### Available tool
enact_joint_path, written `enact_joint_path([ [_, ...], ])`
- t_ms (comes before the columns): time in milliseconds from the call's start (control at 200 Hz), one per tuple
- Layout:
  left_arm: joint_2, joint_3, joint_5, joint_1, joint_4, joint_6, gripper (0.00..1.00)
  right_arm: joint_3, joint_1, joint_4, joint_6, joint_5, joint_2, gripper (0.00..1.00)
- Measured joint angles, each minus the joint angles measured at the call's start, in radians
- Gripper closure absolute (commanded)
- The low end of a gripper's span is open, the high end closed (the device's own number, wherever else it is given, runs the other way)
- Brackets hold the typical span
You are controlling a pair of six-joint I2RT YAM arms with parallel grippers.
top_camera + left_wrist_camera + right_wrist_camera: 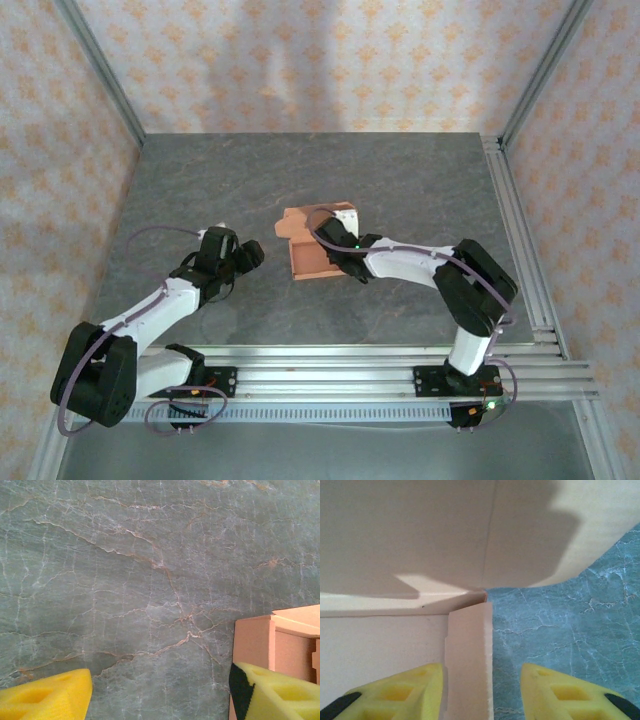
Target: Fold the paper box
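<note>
**Item:** paper box [315, 250], salmon-orange card, partly raised.
**Location:** on the desk [420, 190], near its middle, lying between the two arms.
**Condition:** The base lies flat on the surface, and the top view shows walls standing at the near and left sides. In the right wrist view a broad panel leans over the interior. A narrow side flap [470, 665] stands upright at the box's edge, its cut edge toward the camera.

**Right claw** [481, 682]: released, jaws apart and astride the narrow flap.
- The yellow finger on the left of the wrist view [400, 692] hangs over the box floor just beside the flap. Whether it touches cannot be told.
- The other finger [570, 695] hangs over bare desk, with a clear gap to the flap.
- Nothing is clamped.

**Left claw** [252, 256]: released, jaws wide, just to the left of the box over bare desk.
- In the left wrist view one yellow finger [270, 695] overlaps a corner of the box. Whether it touches the box cannot be told.
- The other finger [50, 695] is well apart from the card.

**Desk:** grey-green marbled surface.

**Surroundings:**
- Aluminium rails [330, 380] along the near edge carry both arm bases.
- Patterned wall panels [300, 60] enclose the far side and both flanks.
</note>
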Motion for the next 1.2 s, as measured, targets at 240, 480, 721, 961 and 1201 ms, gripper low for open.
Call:
enact_joint_path([
  [240,0.004,0.0,0.007,0.0,0.0,0.012,0.26,-0.002,-0.039,0.008,-0.018,-0.097,-0.003,0.75],
  [480,0.024,0.0,0.026,0.0,0.0,0.013,0.25,-0.001,-0.053,0.003,-0.048,-0.146,0.02,0.87],
  [721,0.031,0.001,0.028,0.0,0.001,0.013,0.24,0.037,-0.052,-0.024,-0.071,-0.146,0.051,0.94],
  [961,0.034,0.001,0.028,0.0,0.0,0.013,0.24,0.122,-0.018,-0.11,-0.09,-0.06,0.111,0.97],
  [1201,0.032,0.0,0.027,0.043,0.0,0.005,0.24,0.177,0.008,-0.176,-0.109,0.017,0.156,0.88],
])
